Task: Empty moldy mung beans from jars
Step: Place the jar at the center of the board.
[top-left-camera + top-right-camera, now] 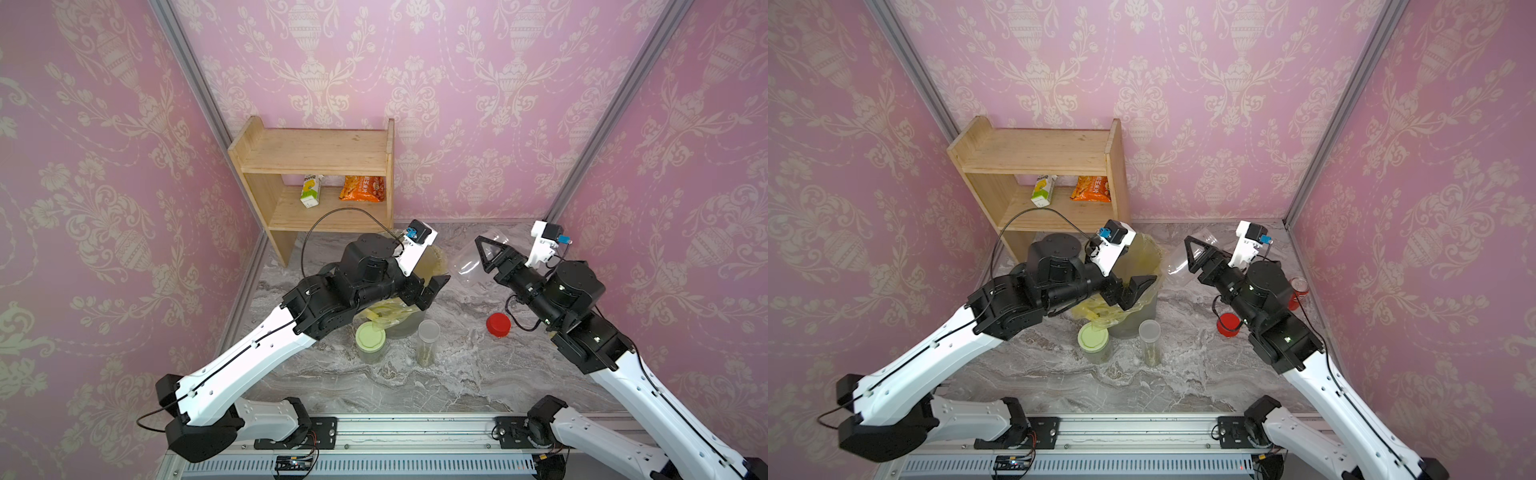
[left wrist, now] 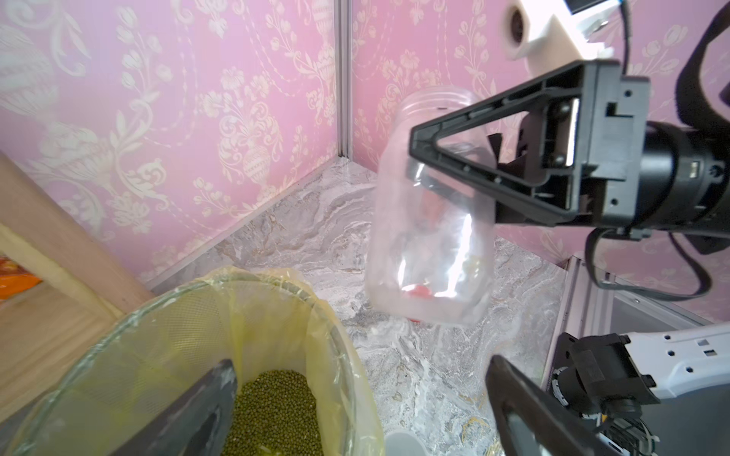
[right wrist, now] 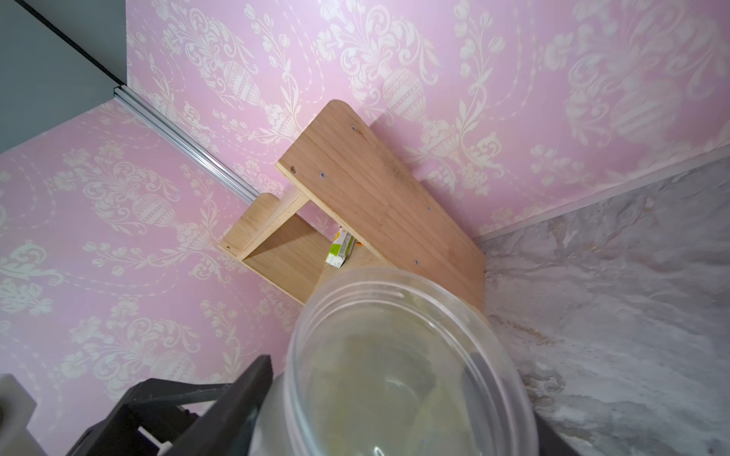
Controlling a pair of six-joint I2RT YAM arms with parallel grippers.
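Our right gripper is clamped on the clear jar and holds it tilted in the air beside the bin, clear of the table; the threaded mouth is open and the jar looks empty. Our left gripper hangs over the bin with its jaws spread wide and nothing between them. In the left wrist view we see the mung beans as a dull green heap at the bottom of the bin's yellow liner. In both top views the left arm covers most of the bin, so there we make out only the liner's edge. Just in front of the bin stand the pale-green jar and, near it, the tall jar, both with lids on; the tall one shows an olive layer at its bottom, and the squat one looks greenish through its wall, though we cannot tell how full it is. The red lid lies on the table close under the right arm. In a top view a red soda can stands behind that arm, partly hidden by it. Against the back wall a wooden shelf carries a carton and an orange snack bag on its lower board
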